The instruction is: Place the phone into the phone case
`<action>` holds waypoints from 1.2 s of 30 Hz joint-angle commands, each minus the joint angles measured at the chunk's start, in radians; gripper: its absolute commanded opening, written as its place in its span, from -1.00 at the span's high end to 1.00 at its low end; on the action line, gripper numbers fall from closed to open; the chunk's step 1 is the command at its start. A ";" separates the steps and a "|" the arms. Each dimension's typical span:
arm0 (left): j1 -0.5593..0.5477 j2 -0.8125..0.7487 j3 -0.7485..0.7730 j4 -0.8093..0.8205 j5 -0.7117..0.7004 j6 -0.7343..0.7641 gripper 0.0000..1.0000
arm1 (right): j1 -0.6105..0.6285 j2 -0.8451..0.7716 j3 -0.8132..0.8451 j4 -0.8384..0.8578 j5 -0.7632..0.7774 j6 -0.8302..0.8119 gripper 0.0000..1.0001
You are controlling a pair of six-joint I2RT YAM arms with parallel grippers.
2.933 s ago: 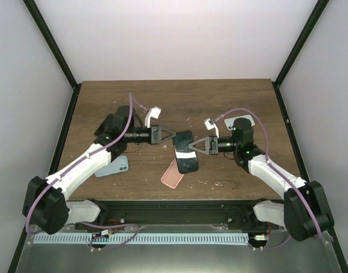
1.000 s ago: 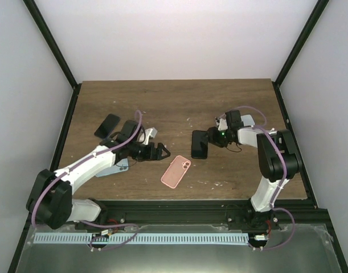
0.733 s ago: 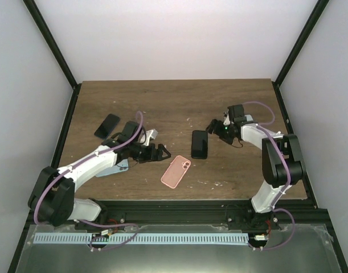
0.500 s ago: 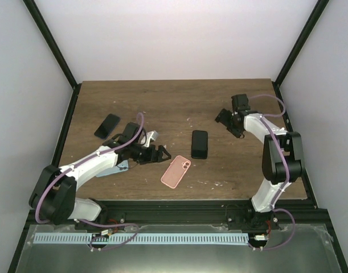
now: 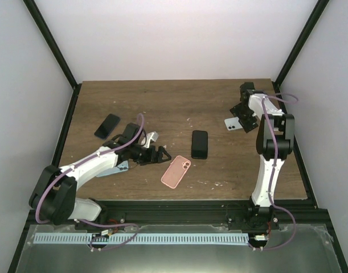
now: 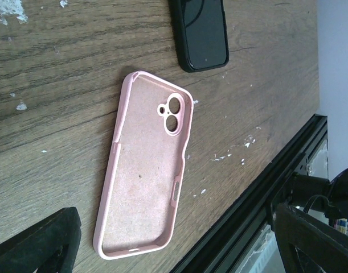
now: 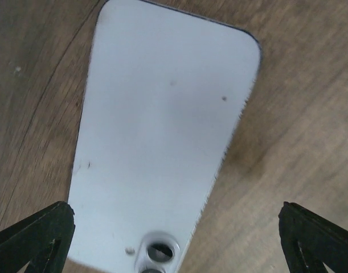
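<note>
Lying hollow side up on the worktop [image 5: 162, 102], low centre of the overhead view: pink case [image 5: 175, 172], nothing inside it. Seen again in the left wrist view, filling the middle of the frame, lens cutout toward the top, long edges running down to the lower left.

Flat just up and right of the case, close but not touching: black phone [image 5: 200, 144], only its lower part showing at the top edge of the left wrist view.

Hovering low just left of the case: left pincer [image 5: 156, 154], fingers wide apart, gripping nothing, one tip in each lower corner of its own camera.

Reaching to the upper right of the overhead view: right pincer [image 5: 245, 114], fingers spread, tips in both lower corners of the right wrist view. Between them, flat on the wood, back up, lens at the bottom edge of that frame: white phone [image 7: 162, 131]. Cannot tell whether either finger touches it.

At the left of the overhead view: dark phone [image 5: 107, 125], lying alone. Partly hidden under the left arm: blue phone [image 5: 119, 165].
</note>
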 commanded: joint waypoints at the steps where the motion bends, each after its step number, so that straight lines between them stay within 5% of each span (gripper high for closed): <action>1: 0.000 -0.016 0.014 0.011 0.016 0.017 -0.89 | -0.017 0.097 0.160 -0.151 0.011 0.076 -0.98; 36: -0.036 0.174 -0.114 0.270 0.077 -0.118 -0.79 | -0.066 0.260 0.296 -0.151 -0.077 0.279 -0.94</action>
